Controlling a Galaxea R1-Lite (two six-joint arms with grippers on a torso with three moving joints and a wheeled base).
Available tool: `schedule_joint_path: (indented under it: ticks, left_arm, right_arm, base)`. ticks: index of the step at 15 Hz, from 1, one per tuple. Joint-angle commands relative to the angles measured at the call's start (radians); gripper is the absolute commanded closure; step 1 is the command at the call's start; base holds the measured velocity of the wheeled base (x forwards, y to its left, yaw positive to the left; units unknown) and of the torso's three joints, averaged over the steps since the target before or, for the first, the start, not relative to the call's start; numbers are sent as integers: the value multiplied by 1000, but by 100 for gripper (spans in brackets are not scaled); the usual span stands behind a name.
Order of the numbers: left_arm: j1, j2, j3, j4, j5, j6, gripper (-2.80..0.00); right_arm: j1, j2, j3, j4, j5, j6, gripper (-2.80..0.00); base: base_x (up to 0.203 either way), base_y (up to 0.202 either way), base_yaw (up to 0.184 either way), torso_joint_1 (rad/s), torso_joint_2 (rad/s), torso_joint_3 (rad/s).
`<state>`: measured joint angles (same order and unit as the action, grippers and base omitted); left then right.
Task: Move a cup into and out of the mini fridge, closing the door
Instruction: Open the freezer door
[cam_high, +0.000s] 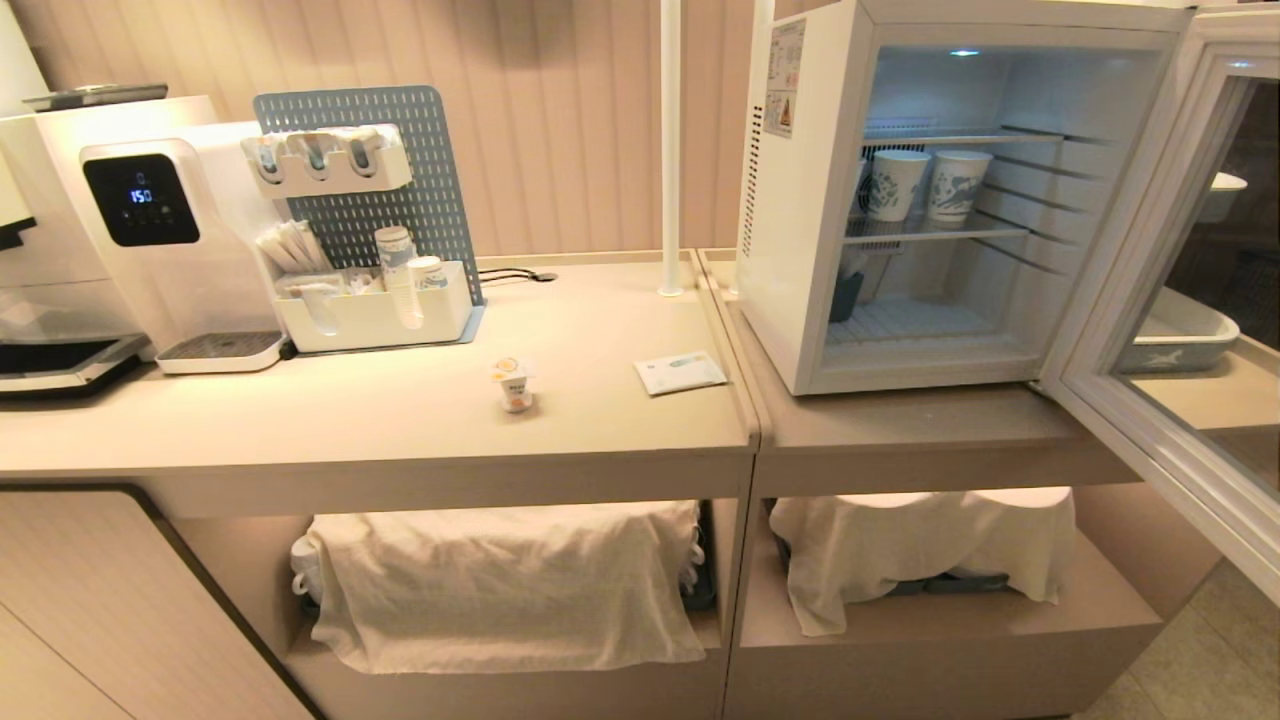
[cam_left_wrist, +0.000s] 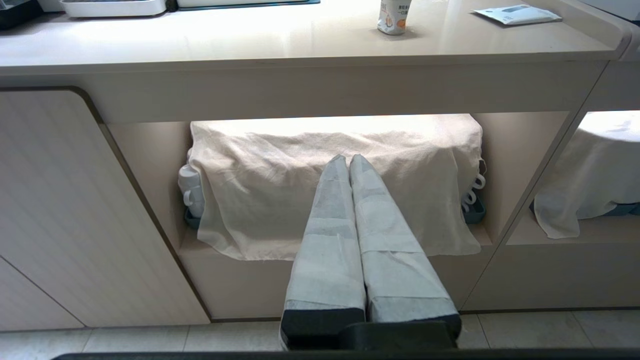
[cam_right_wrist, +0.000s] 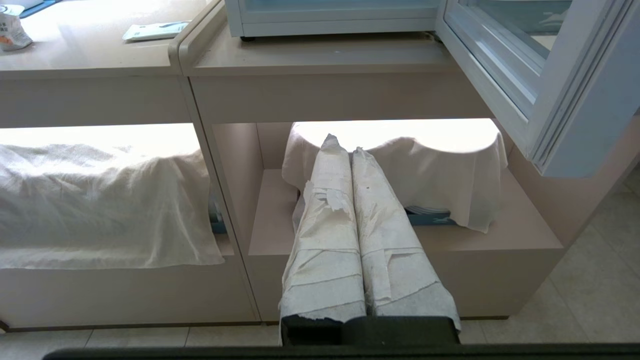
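Note:
The cup (cam_high: 515, 384), tiny and white with an orange label, stands alone on the beige counter (cam_high: 400, 420), left of the mini fridge (cam_high: 800, 250). The mini fridge stands open and lit, its wire shelves showing. Its door (cam_high: 1150, 330) is swung out wide to the right. The left wrist view shows the cup (cam_left_wrist: 394, 17) on the counter top, far above my left gripper (cam_left_wrist: 348, 159), which is shut and empty, low before the cupboard shelf. My right gripper (cam_right_wrist: 342, 146) is also shut and empty, below the counter left of the door's lower corner (cam_right_wrist: 530, 115).
Two tall printed paper cups (cam_high: 925, 185) stand on the fridge's middle shelf. A small packet (cam_high: 680, 372) lies right of the cup. A cup-and-straw organiser (cam_high: 370, 300) and a water dispenser (cam_high: 160, 240) stand at the back left. Cloth-covered crockery (cam_high: 500, 580) fills the lower shelves.

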<state>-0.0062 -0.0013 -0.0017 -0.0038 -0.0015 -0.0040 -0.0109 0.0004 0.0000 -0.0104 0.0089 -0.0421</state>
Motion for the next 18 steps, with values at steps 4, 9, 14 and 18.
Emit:
schedule_joint_path:
  ticks: [4, 9, 14, 18]
  left_arm:
    - [0, 1, 0, -1, 0, -1, 0]
    - [0, 1, 0, -1, 0, -1, 0]
    - [0, 1, 0, -1, 0, -1, 0]
    - [0, 1, 0, -1, -1, -1, 0]
  right_arm:
    - [0, -2, 9, 0, 0, -1, 0]
    - [0, -2, 9, 0, 0, -1, 0]
    - [0, -2, 9, 0, 0, -1, 0]
    - [0, -2, 9, 0, 0, -1, 0]
  base:
    - [0, 0, 0, 0, 0, 0]
    - [0, 0, 0, 0, 0, 0]
    - [0, 0, 0, 0, 0, 0]
    - [0, 0, 0, 0, 0, 0]
